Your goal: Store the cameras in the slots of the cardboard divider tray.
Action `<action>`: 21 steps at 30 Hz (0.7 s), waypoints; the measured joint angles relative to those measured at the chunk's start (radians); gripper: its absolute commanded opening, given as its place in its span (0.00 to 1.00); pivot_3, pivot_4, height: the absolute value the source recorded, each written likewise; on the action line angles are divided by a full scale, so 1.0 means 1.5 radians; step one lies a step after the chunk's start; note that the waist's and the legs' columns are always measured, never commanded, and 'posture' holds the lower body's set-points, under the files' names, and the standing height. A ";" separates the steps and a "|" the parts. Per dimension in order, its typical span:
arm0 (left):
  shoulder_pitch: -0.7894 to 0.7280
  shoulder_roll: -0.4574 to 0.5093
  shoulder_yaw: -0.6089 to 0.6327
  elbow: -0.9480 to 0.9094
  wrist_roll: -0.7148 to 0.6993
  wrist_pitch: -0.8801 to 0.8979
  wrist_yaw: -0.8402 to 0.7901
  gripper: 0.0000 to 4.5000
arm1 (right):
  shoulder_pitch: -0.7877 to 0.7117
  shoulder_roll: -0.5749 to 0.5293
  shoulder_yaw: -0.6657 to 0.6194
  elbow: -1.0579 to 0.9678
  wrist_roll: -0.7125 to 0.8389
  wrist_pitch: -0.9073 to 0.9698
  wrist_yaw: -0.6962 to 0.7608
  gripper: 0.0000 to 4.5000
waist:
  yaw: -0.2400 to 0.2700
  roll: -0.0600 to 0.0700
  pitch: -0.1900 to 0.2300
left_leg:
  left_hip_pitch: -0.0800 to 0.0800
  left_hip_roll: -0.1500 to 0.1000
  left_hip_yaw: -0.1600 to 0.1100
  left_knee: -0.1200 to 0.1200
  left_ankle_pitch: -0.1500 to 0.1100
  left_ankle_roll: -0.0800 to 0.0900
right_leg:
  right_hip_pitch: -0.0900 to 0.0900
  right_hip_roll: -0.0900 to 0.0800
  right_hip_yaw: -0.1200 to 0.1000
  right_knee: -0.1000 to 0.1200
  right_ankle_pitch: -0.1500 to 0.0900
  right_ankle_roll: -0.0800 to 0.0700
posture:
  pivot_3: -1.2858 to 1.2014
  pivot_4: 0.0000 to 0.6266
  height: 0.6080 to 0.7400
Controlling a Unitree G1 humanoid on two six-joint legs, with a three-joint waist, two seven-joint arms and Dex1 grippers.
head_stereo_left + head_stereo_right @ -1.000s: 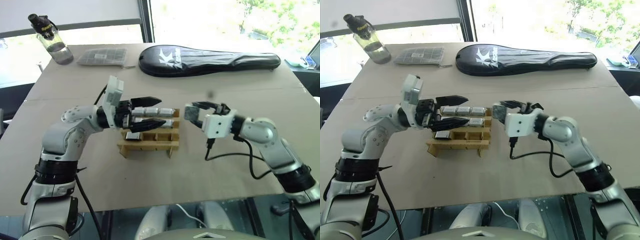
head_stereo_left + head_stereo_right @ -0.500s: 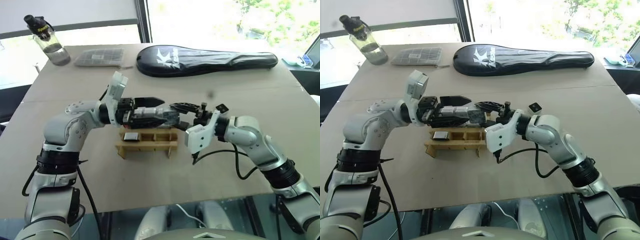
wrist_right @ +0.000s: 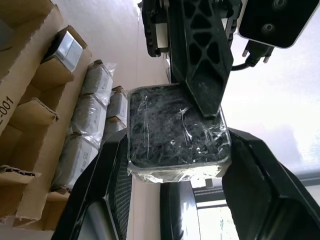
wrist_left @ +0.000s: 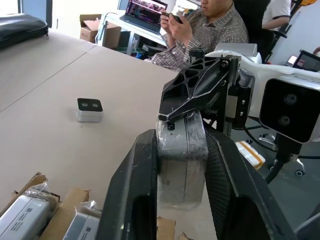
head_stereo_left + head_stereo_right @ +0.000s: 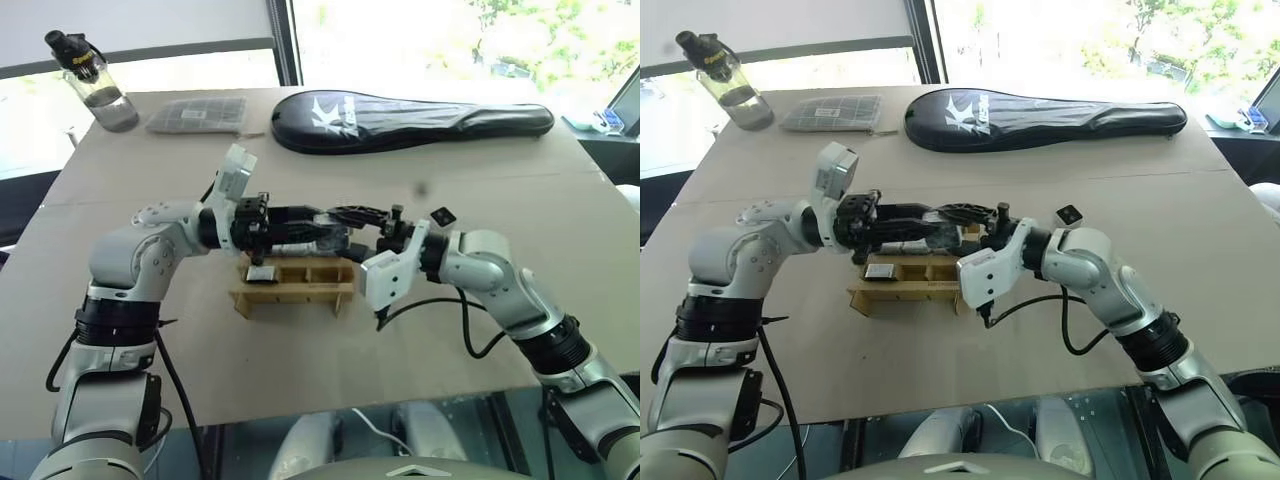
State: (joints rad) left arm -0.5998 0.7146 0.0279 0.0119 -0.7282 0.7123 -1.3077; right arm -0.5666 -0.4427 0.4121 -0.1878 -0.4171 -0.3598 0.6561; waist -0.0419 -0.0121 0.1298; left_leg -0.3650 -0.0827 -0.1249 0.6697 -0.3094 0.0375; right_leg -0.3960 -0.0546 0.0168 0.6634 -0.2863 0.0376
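Frame centre, above the cardboard divider tray: left pincer and right pincer both pinch one plastic-wrapped camera, likely light, rigid, slippery; grip flat sides.

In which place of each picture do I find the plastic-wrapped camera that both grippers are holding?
Left eye view: the wrapped camera is near the centre, just above the cardboard divider tray.
Right eye view: slightly left of centre, above the tray's right part.
Left wrist view: clamped in the jaws of the left gripper.
Right wrist view: clamped in the jaws of the right gripper.
Shared landmark: the tray, close under the camera.
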 measured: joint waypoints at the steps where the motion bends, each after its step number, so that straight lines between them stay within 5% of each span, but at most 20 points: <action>1: 0.000 0.000 0.000 0.000 0.001 -0.001 -0.002 0.16 | 0.000 0.000 0.000 0.000 0.000 0.000 0.001 0.44 | 0.000 0.000 0.000 | 0.000 0.000 0.000 0.000 0.000 0.000 | 0.000 0.000 0.000 0.000 0.000 0.000 | 0.52 0.24 1.00; 6: 0.000 0.000 0.000 0.000 0.011 -0.005 -0.007 0.16 | 0.000 0.002 0.000 0.000 0.003 0.005 0.007 0.44 | 0.000 0.000 0.000 | 0.000 0.000 0.000 0.000 0.000 0.000 | 0.000 0.000 0.000 0.000 0.000 0.000 | 0.52 0.24 1.00; 11: 0.003 0.000 -0.004 0.002 0.032 -0.037 -0.016 0.16 | 0.016 0.000 0.001 -0.032 0.033 0.049 0.041 0.94 | 0.000 0.000 0.000 | 0.000 0.000 0.000 0.000 0.000 0.000 | 0.000 0.000 0.000 0.000 0.000 0.000 | 0.52 0.24 1.00; 12: 0.004 0.000 -0.006 0.002 0.043 -0.055 -0.019 0.16 | 0.024 0.002 -0.002 -0.041 0.048 0.065 0.044 0.97 | 0.000 0.000 0.000 | 0.000 0.000 0.000 0.000 0.000 0.000 | 0.000 0.000 0.000 0.000 0.000 0.000 | 0.52 0.24 1.00; 21: 0.018 -0.001 -0.025 0.106 0.132 -0.252 -0.106 0.16 | 0.285 -0.020 -0.214 -0.216 0.421 0.370 0.096 0.97 | 0.012 0.000 0.000 | -0.001 -0.001 -0.002 0.000 0.000 0.000 | 0.000 -0.001 -0.001 -0.001 0.000 0.000 | 0.52 0.24 1.00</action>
State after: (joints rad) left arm -0.5726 0.7139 -0.0090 0.1710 -0.5302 0.3348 -1.4662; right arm -0.1389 -0.4723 0.0911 -0.5123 0.2147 0.1952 0.7999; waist -0.0236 -0.0123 0.1297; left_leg -0.3667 -0.0836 -0.1286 0.6693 -0.3094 0.0376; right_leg -0.3955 -0.0557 0.0152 0.6625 -0.2863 0.0375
